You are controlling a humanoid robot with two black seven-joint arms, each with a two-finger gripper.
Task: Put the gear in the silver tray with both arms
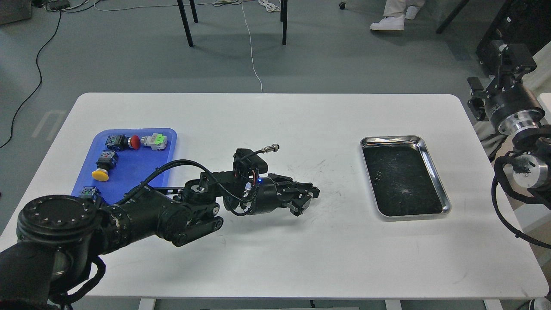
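Observation:
The silver tray (434, 172) lies on the right side of the white table, showing only its dark scuffed floor with a few small dark marks. The gear, several push-button switch parts, sits in the blue tray: a red-capped one (122, 141), a green-and-white one (156, 140), a yellow-capped one (102, 167) and a small one (89, 191) by my arm. My left gripper (309, 199) hovers low over the table's middle, pointing right, its fingers apart with nothing visible between them. My right gripper (511, 55) is raised off the table's right edge, dark and end-on.
The blue tray (168, 150) lies at the left, partly covered by my left arm. A cable with a silver connector (269, 149) sticks up from the left wrist. Chair legs, floor cables and a person's white shoes lie beyond the far edge.

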